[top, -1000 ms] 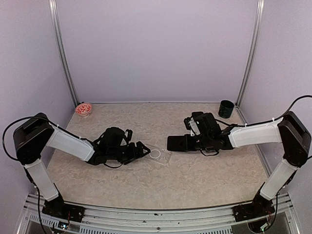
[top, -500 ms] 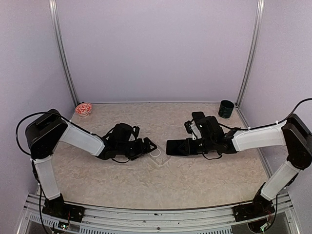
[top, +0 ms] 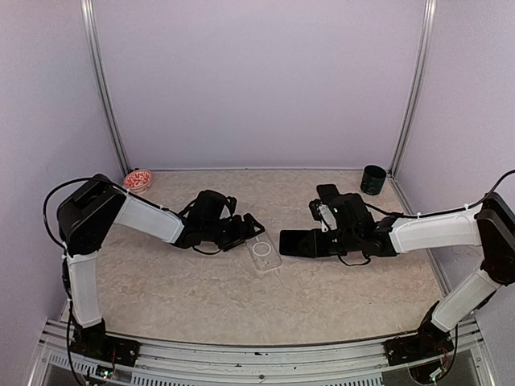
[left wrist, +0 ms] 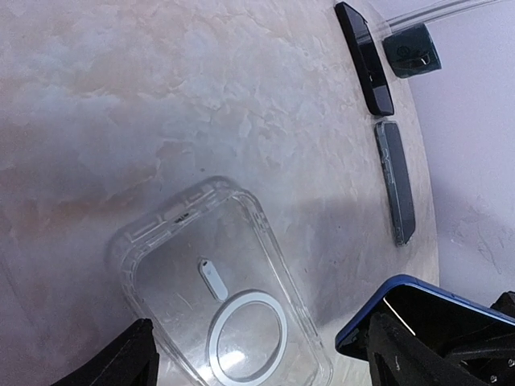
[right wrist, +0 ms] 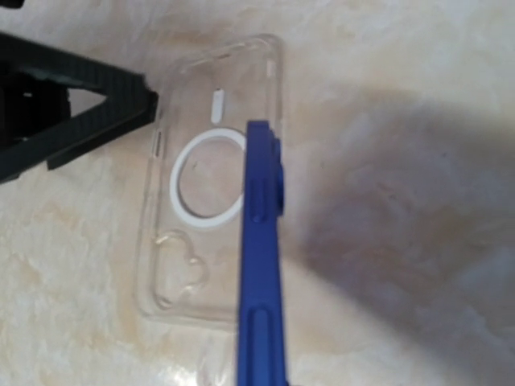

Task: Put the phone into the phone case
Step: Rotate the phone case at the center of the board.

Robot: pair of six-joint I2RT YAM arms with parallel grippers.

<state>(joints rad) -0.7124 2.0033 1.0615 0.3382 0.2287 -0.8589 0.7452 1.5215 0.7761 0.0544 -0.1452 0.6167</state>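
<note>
Small red-and-white bowl (top: 138, 179) is sitting at the far left corner of the table (top: 201, 297). Left arm is reaching toward the middle, and the left gripper (top: 251, 227) is hanging just up-left of the phone case (top: 264, 255), jaws spread wide and holding nothing. In the left wrist view its two black fingers (left wrist: 121, 362) are flanking the near end of the case; cannot tell if they are touching it.

The clear case is lying flat on the table, open side up, with a white ring showing in its back. Just right of it, the phone (top: 302, 243) is being held by the right gripper (top: 323, 241), jaws clamped tight on its right end and its left end pointing at the case. In the right wrist view the phone, with a blue rim, is showing edge-on and hanging over the case's right side. Cannot tell if it is touching the case; it is not seated inside.

Two dark flat slabs (left wrist: 366, 58) are lying further back near the right arm, too unclear to identify. A dark cup (top: 372, 179) is standing at the far right corner.
</note>
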